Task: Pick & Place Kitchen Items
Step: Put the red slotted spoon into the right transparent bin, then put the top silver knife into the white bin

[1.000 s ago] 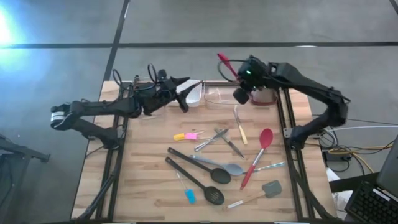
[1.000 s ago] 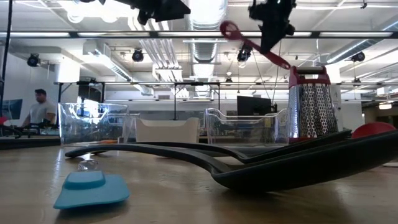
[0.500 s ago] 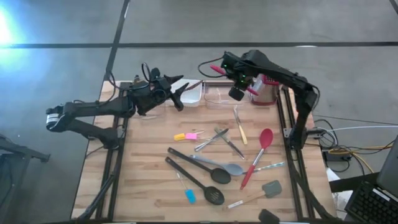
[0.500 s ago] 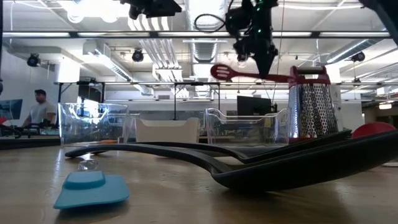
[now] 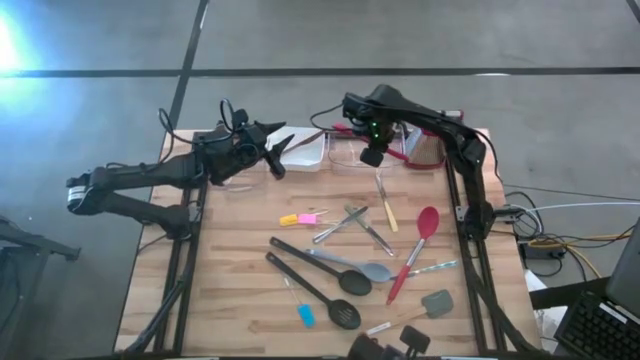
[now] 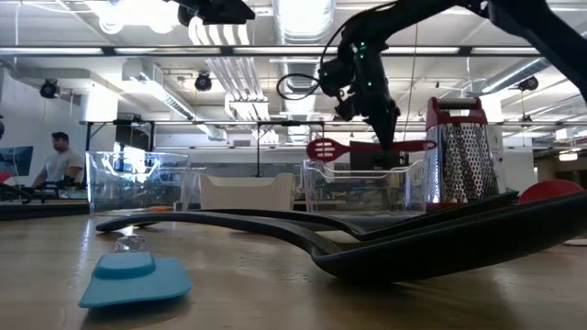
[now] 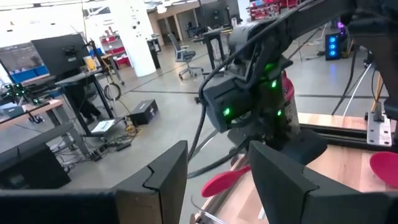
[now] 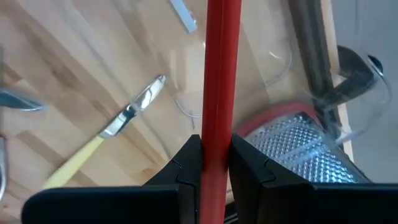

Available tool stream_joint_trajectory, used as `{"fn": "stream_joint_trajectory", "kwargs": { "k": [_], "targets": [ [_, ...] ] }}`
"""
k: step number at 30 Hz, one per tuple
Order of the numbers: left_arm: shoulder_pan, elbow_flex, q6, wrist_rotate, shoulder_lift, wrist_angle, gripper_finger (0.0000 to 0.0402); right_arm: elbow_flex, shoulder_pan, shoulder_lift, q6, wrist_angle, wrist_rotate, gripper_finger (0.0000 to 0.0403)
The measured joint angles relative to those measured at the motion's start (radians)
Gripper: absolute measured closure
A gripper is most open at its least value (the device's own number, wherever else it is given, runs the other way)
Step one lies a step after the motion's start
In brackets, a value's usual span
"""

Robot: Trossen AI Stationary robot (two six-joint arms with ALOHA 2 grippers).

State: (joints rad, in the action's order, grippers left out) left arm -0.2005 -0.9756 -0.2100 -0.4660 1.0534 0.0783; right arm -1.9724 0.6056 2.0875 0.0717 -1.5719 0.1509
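Observation:
My right gripper (image 5: 371, 150) is shut on a red slotted spoon (image 6: 327, 149) and holds it over the clear container (image 5: 352, 155) at the table's far side, next to the red-topped grater (image 5: 426, 148). My left gripper (image 5: 277, 153) is open and empty, up in the air beside the white tray (image 5: 309, 152). The other utensils lie flat on the wooden table: two black spoons (image 5: 318, 283), a red spoon (image 5: 420, 240), a grey spoon (image 5: 356, 266), metal tongs (image 5: 343, 222), a yellow-handled knife (image 5: 386, 206), and small orange, pink and blue pieces. My right gripper pinches the red spoon's handle (image 8: 217, 121) between its two fingers, about midway along it. The fingers come from above, pointing down, and lie across the handle. The spoon hangs level and clear, its head (image 6: 326, 149) toward the left arm, just above the clear container's rim.
The grater (image 6: 457, 151) stands close behind the spoon's handle end. A second clear container (image 6: 138, 179) stands at the far left. A grey spatula (image 5: 435, 303) and the blue piece (image 5: 305, 316) lie near the front edge. A person (image 6: 60, 163) stands far off in the room.
My right gripper has gone down and toward the table's left with the red spoon. The spoon has turned from slanting, head up, to level, and now hangs low over the clear container. My left gripper has drawn back a little toward the table's left.

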Motion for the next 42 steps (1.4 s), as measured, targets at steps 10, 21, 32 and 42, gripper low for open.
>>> {"fn": "stream_joint_trajectory", "kwargs": {
  "k": [10,21,32,42],
  "targets": [
    [0.000,0.000,0.002,0.000,-0.006,-0.022,0.0225,0.005,0.027,0.051,0.018,0.000,0.005,0.0360],
    [0.000,0.000,0.004,0.000,-0.006,-0.035,0.0225,0.014,0.034,0.073,0.041,0.001,0.005,0.0351],
    [0.000,0.000,0.004,0.000,-0.006,-0.036,0.0225,0.040,0.035,0.074,0.048,0.019,0.006,0.0324],
    [0.000,0.000,0.004,0.000,-0.006,-0.035,0.0225,-0.015,0.031,0.020,0.071,0.065,0.006,0.0354]
  ]
}}
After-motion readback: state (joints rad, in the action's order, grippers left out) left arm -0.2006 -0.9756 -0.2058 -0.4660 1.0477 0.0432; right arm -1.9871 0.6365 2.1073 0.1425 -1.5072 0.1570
